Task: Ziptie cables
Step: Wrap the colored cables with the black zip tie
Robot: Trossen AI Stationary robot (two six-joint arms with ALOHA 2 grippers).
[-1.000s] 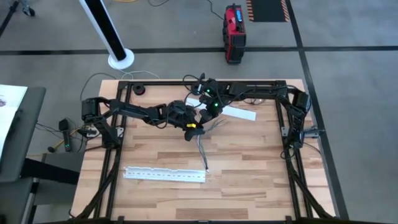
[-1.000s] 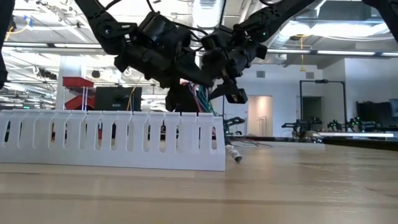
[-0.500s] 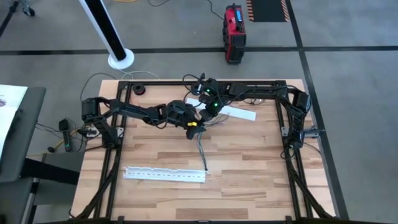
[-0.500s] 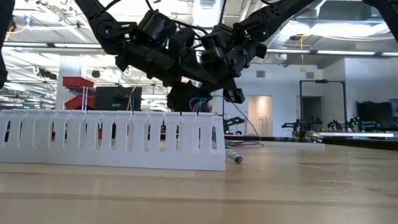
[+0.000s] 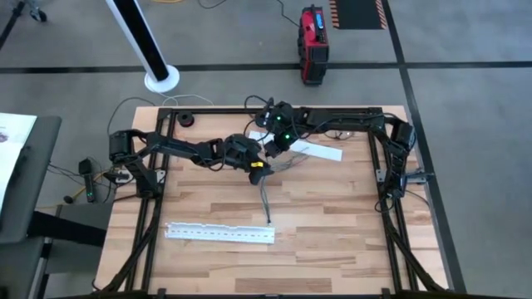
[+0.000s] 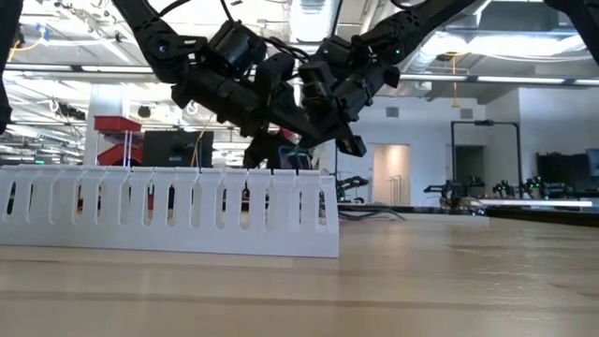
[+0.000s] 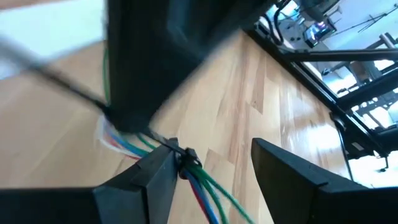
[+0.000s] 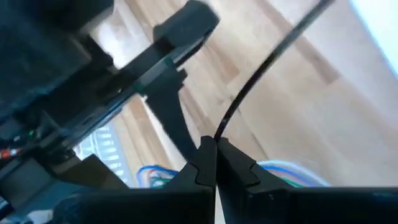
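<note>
Pale wooden planks make up the bench (image 5: 332, 224), framed by a black rail, and from above it fills the middle of the picture with both dark arms meeting a little toward 12 o'clock of its centre. The left arm reaches in from 9 o'clock and the right arm from 3 o'clock along the far rail. A long white perforated strip (image 5: 220, 232) lies toward 6 o'clock of the bench; in the low view it stands as a slotted wall (image 6: 168, 211) across the foreground. A second white strip (image 5: 320, 150) lies just toward 3 o'clock of the two grippers. The left gripper (image 5: 254, 165) has its jaws standing wide apart, and the cables (image 7: 193, 177) run past the inner face of one finger; whether that finger presses them cannot be told. The right gripper (image 5: 273, 148), just toward 1 o'clock of the left one, has its jaws pinched together on a thin black zip tie (image 8: 261, 74) that runs away from the tips. The cables, green, blue and red strands bound together at one spot, hang from between the two grippers and trail toward 6 o'clock (image 5: 264, 199), their free end stopping short of the near strip.
</note>
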